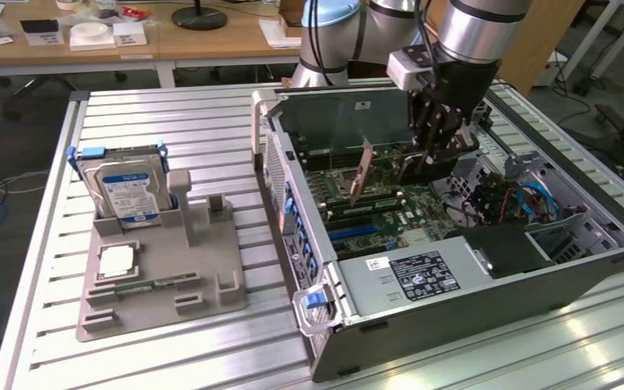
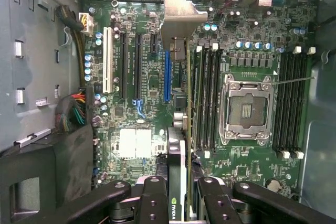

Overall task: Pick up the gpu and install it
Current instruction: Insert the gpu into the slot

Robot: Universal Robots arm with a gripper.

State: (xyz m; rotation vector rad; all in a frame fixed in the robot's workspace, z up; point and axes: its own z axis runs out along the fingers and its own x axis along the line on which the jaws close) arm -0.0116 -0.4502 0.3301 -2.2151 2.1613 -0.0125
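My gripper point(image 1: 438, 153) reaches down into the open computer case point(image 1: 290, 203) and is shut on the gpu point(image 1: 363, 171), which stands on edge above the motherboard point(image 1: 399, 215). In the wrist view the gpu point(image 2: 177, 145) shows edge-on as a thin green board with a black shroud, running from my gripper point(image 2: 181, 203) to its silver end bracket point(image 2: 178, 19). One black finger point(image 2: 152, 198) presses each side of the card. The card lies alongside a long blue slot point(image 2: 167, 74), between it and the RAM slots point(image 2: 206, 98).
An empty CPU socket point(image 2: 247, 108) sits past the RAM slots. The power supply point(image 1: 421, 272) and cable bundles point(image 1: 513, 203) crowd the case. On the exterior view's left a grey fixture point(image 1: 209, 284) holds a hard drive point(image 1: 127, 191), a CPU point(image 1: 117, 258) and a RAM stick point(image 1: 144, 286).
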